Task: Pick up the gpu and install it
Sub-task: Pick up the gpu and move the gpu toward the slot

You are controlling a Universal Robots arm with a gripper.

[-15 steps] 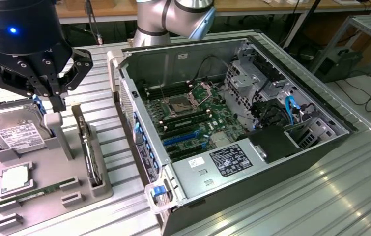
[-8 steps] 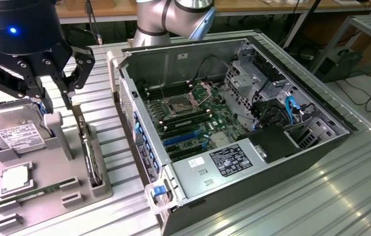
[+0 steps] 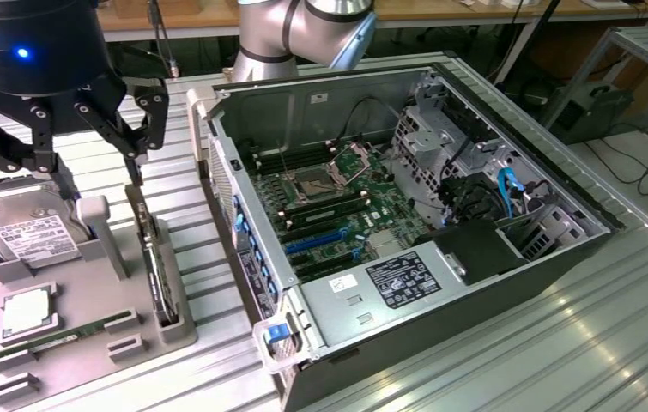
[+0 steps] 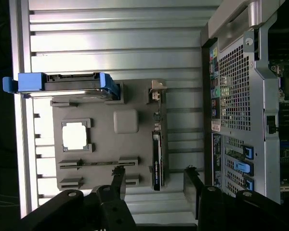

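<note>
Gpu [image 3: 161, 275] not yet lifted.
Your gripper [image 3: 94, 172] hangs wide open and empty over the gpu in its tray [image 3: 83, 302]; install outstanding.

From my screen, the table [image 3: 576, 343] is ribbed bare metal, glossy where light streaks it. The tray [image 3: 94, 287] looks like matt grey plastic. The gpu [image 4: 156, 166] is dark with a slight sheen. The hard drive [image 3: 28, 233] is silvery metal under a white paper label. The computer case [image 3: 300, 103] is dull grey sheet metal, and the gripper [image 3: 100, 182] looks matt black.
</note>
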